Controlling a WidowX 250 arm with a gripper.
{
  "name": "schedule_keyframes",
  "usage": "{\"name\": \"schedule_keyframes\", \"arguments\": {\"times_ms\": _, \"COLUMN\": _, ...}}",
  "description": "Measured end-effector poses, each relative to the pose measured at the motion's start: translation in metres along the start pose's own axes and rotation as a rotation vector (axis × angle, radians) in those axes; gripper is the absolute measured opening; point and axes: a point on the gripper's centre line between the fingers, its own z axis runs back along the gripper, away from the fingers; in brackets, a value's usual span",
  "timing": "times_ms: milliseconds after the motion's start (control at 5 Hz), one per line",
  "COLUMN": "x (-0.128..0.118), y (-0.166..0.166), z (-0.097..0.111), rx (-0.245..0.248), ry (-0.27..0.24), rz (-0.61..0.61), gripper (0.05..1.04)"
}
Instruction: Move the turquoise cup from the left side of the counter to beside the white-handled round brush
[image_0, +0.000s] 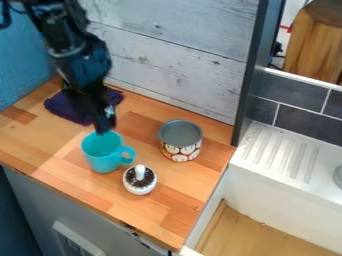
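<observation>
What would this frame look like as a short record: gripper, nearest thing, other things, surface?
gripper: black gripper, at the mug's rim; contact unclear
nearest thing: turquoise mug, upright
beside mug: small white pot, dark top, white knob
further right: patterned tin, grey top
behind gripper: dark purple cloth
surface: wooden counter

Arm (70, 42) cut off above, purple cloth (61, 106) partly hidden behind tool (103, 130)

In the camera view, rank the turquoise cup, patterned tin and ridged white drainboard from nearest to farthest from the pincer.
1. Turquoise cup: just below the pincer.
2. Patterned tin: right of the cup, near the plank wall.
3. Ridged white drainboard: farther right, past the dark upright panel.
</observation>
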Motion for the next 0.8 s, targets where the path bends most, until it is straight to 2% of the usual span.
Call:
{"name": "schedule_keyframes", "arguments": {"times_ms": 200, "x": 0.018, "y": 0.020, "z": 0.020, "rx": 0.046, "ry": -0.062, "rz": 0.021, "gripper": 1.005}}
{"name": "schedule_keyframes", "arguments": {"times_ms": 400, "x": 0.036, "y": 0.047, "z": 0.012, "rx": 0.078, "ry": -0.022, "rz": 0.059, "gripper": 1.005}}
{"name": "schedule_keyframes", "arguments": {"times_ms": 600, "x": 0.050, "y": 0.064, "z": 0.007, "rx": 0.070, "ry": 0.009, "rz": 0.068, "gripper": 1.005}}
{"name": "schedule_keyframes", "arguments": {"times_ms": 800, "x": 0.050, "y": 0.088, "z": 0.002, "rx": 0.091, "ry": 0.027, "rz": 0.116, "gripper": 1.005}}
